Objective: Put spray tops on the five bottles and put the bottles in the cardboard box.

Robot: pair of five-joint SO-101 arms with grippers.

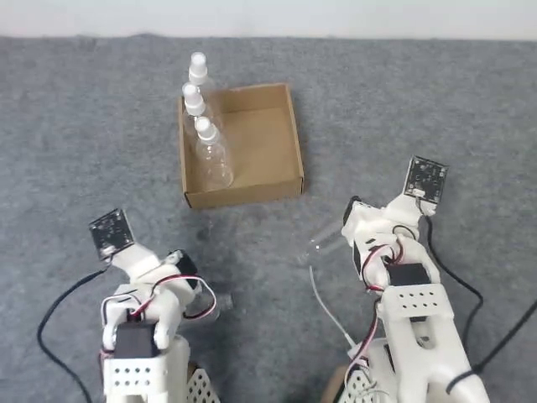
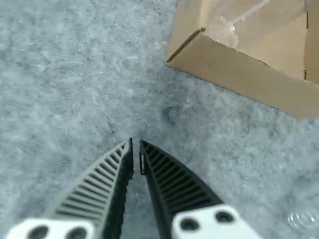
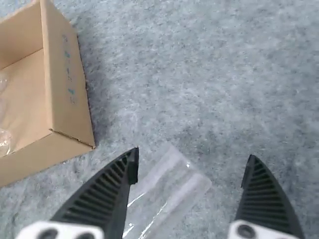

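Note:
The cardboard box (image 1: 268, 172) sits at the middle back of the grey carpet. Three clear bottles with white spray tops (image 1: 214, 155) line its left wall. A bare clear bottle (image 3: 167, 186) lies on the carpet in front of the box's right corner, also visible from above as the bare bottle (image 1: 321, 242). My right gripper (image 3: 192, 157) hangs open over it, one finger on either side. My left gripper (image 2: 135, 144) is shut on nothing, pointing at bare carpet just short of the box's near left corner (image 2: 199, 37).
A thin white tube (image 1: 329, 306) lies on the carpet beside the right arm. Another bare clear bottle (image 1: 220, 304) rests next to the left arm. Open carpet surrounds the box on all sides.

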